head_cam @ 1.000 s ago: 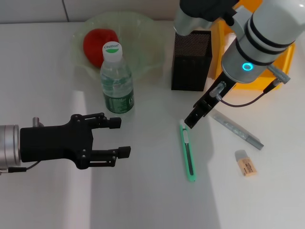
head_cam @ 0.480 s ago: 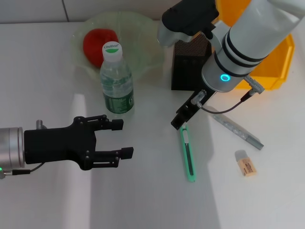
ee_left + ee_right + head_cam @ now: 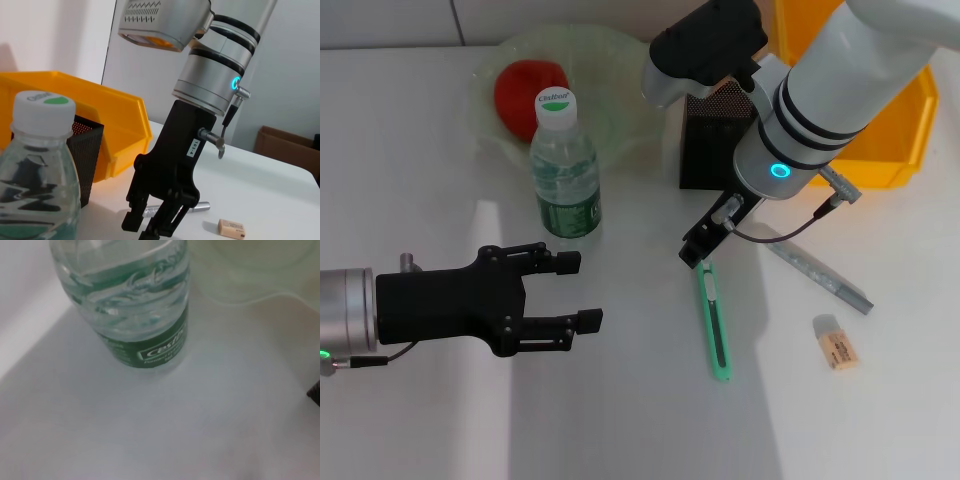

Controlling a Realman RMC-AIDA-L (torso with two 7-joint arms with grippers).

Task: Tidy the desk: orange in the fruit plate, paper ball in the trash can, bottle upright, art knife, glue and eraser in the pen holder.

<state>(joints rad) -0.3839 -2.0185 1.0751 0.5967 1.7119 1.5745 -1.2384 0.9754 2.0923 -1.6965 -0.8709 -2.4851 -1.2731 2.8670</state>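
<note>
Red fruit [image 3: 528,88] lying in the pale green fruit plate [image 3: 620,75] at 11 o'clock; black mesh pen holder [image 3: 718,135] at 1. Bottle [image 3: 564,165] upright, "Cestbon" on label. Right gripper [image 3: 697,247] poised over green art knife [image 3: 715,320], jaw state unclear. Left gripper [image 3: 575,290] at 8, jaws apart. Eraser [image 3: 835,341] at 4.

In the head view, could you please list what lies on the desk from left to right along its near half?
Black left pincer → green art knife, with the black right pincer at its far tip → grey glue stick → small beige eraser.
</note>
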